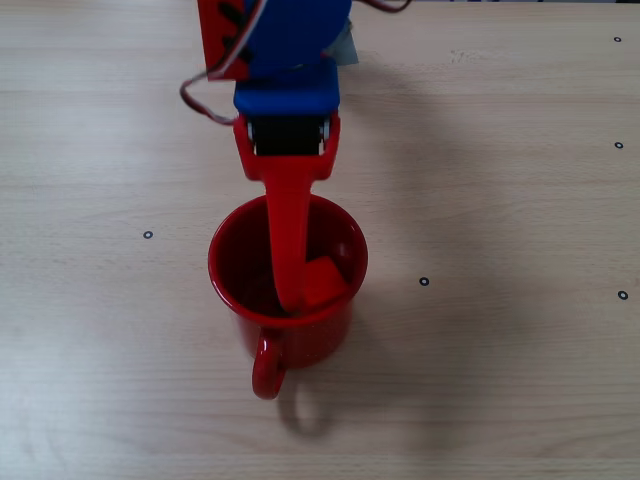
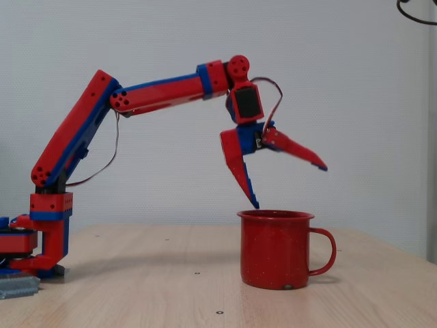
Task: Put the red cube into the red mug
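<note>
The red mug (image 1: pixel 232 285) stands on the wooden table, handle toward the bottom edge in a fixed view. Inside it, against the right of the wall, the red cube (image 1: pixel 325 283) rests free of the fingers. My gripper (image 1: pixel 288 255) hangs over the mug's mouth, and one long red finger (image 1: pixel 287 230) crosses it. From the side, the gripper (image 2: pixel 289 186) is open just above the rim of the mug (image 2: pixel 273 249), jaws spread wide and holding nothing. The lower fingertip (image 2: pixel 254 203) points at the left rim. The mug's wall hides the cube there.
The arm's base (image 2: pixel 48 232) stands at the table's left end, with grey tape (image 2: pixel 13 285) beside it. Small black ring marks (image 1: pixel 423 281) dot the tabletop. A white wall rises behind the table.
</note>
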